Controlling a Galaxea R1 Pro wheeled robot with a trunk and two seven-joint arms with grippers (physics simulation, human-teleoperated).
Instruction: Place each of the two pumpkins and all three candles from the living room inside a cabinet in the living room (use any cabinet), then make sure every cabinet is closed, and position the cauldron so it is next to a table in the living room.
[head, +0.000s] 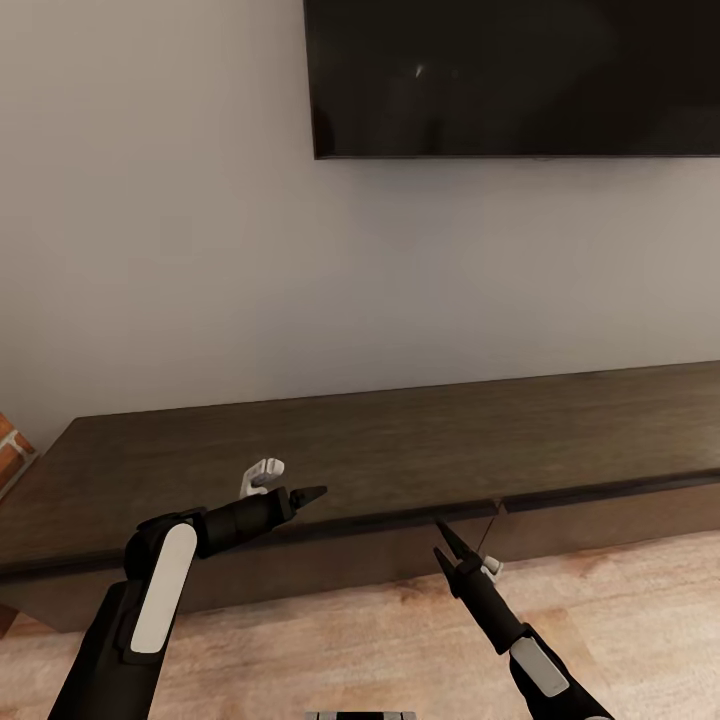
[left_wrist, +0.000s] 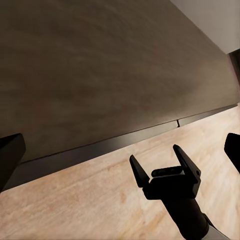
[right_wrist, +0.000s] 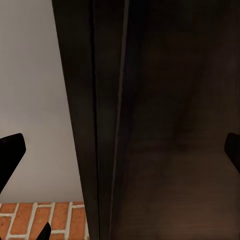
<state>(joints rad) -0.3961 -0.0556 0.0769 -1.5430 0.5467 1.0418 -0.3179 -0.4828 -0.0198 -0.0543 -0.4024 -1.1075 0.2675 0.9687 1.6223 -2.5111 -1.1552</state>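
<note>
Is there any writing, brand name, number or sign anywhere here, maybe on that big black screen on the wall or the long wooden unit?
None can be read.
The black wall-mounted screen is dark and shows no logo or text.
The long, low dark-brown wooden cabinet has plain fronts with no label.
The two black grippers, left and right, carry no visible markings.

Both claws (head: 308, 494) (head: 446, 545) spread, empty.

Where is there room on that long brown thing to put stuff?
The cabinet top looks bare from the brick corner along to its far right end below the TV. It is tightest at the front edge, where the left gripper and right gripper hover near the drawer seam.
</note>
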